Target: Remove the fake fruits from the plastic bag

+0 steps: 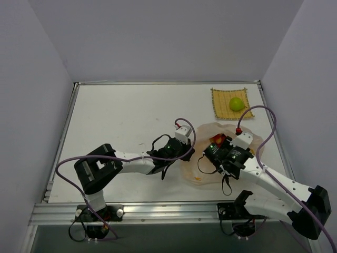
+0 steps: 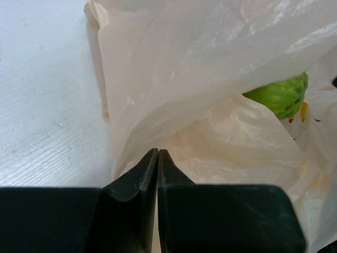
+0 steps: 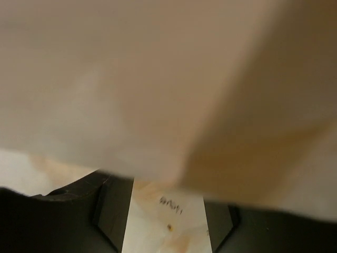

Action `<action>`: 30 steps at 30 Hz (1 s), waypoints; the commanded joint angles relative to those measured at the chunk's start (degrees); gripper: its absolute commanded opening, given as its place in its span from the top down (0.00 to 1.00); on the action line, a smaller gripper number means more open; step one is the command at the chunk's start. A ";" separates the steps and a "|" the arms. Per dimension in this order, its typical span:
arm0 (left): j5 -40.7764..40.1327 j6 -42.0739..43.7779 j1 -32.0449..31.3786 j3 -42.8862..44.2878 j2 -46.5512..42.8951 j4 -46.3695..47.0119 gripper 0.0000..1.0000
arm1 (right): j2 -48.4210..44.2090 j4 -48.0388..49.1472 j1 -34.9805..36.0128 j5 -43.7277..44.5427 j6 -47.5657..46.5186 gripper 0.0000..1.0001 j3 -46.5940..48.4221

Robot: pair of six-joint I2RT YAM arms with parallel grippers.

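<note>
Crinkly peach film forms 1 plastic bag [image 1: 208, 129], lying on the white counter [image 1: 126, 121] at the near right, between 2 claws. It looks light, soft and slippery, so its loose edge seems the best place to pinch. At that left edge the left claw [image 2: 158, 153] is pressed together; I cannot tell whether film is caught. Among the folds the right claw [image 3: 166, 211] stands apart. 1 yellow-green fruit [image 1: 237, 104] sits on 1 yellow mat [image 1: 218, 100], far right. 1 red fruit [image 1: 218, 139] and 1 green lump [image 2: 281, 95] remain inside, seemingly hard and glossy.

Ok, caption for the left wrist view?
Left pincer is shut beside the plastic bag; a green fruit shows inside.
</note>
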 commanded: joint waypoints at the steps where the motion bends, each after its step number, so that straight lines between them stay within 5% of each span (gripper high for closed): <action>1: -0.33 -0.17 0.56 0.08 -5.05 3.84 0.98 | 3.98 4.22 -5.85 0.78 -9.46 0.53 0.57; 7: -1.29 2.81 0.47 -2.20 -9.71 2.70 0.94 | 5.65 12.07 -14.64 -3.63 -17.40 0.49 -0.75; 11: -1.21 4.39 0.47 -2.64 -11.73 2.35 0.69 | 6.00 15.40 -21.49 -9.50 -22.14 0.25 -1.89; 13: -1.12 5.10 0.47 -2.56 -11.91 1.82 0.58 | 6.70 16.02 -22.56 -11.01 -22.94 0.23 -1.98; 14: -1.21 5.53 0.56 -2.38 -11.91 1.38 0.49 | 7.66 16.37 -23.00 -11.80 -23.29 0.22 -2.07; 22: -0.06 8.53 0.65 1.22 -9.54 -3.45 0.29 | 9.17 16.90 -23.18 -17.60 -21.28 0.25 -3.74; 26: 0.37 9.23 0.91 1.66 -9.36 -4.07 0.26 | 1.90 16.73 -21.87 -16.82 -20.49 0.46 -2.52; 30: 2.83 8.79 1.17 3.42 -6.73 -4.69 0.25 | 3.01 16.20 -18.53 -17.34 -20.48 0.46 0.82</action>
